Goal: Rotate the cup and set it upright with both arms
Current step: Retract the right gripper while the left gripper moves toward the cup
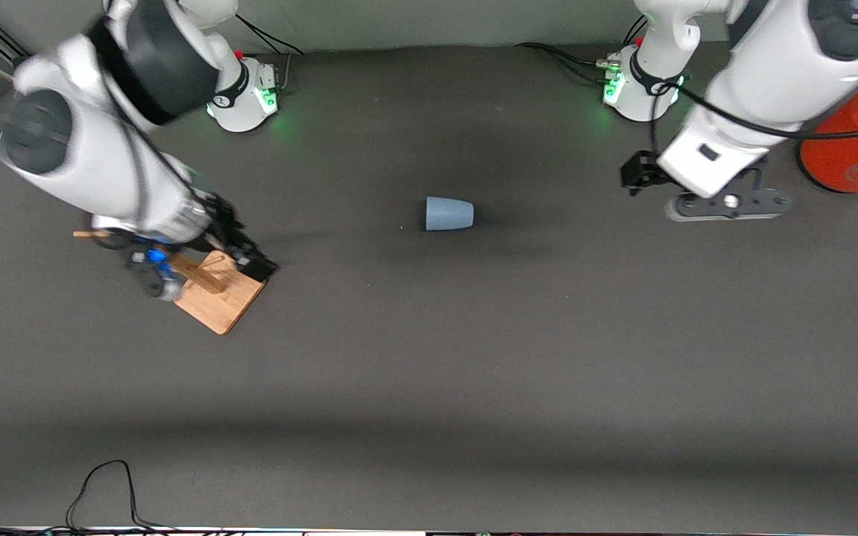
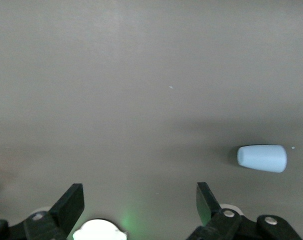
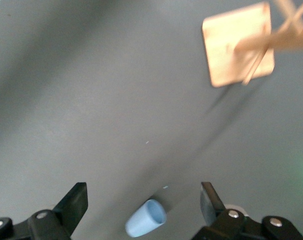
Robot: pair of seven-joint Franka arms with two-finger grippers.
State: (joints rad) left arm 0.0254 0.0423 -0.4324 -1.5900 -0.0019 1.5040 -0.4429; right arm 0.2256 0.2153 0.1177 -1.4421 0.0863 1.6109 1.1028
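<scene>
The pale-blue cup (image 1: 449, 214) lies on its side in the middle of the table, its wide mouth toward the right arm's end. It shows in the left wrist view (image 2: 262, 158) and in the right wrist view (image 3: 146, 218), where its open mouth faces the camera. My left gripper (image 1: 636, 176) is open and empty, above the table toward the left arm's end, well apart from the cup. My right gripper (image 1: 252, 260) is open and empty, above the wooden rack, also apart from the cup. Both wrist views show the jaws wide apart with nothing between the left gripper's (image 2: 138, 192) or the right gripper's (image 3: 144, 191).
A wooden rack (image 1: 222, 301) with a square base and pegs stands toward the right arm's end, also in the right wrist view (image 3: 236, 47). A large orange-red can (image 1: 850, 145) with a silver top stands at the left arm's end. A black cable (image 1: 105, 487) lies near the front edge.
</scene>
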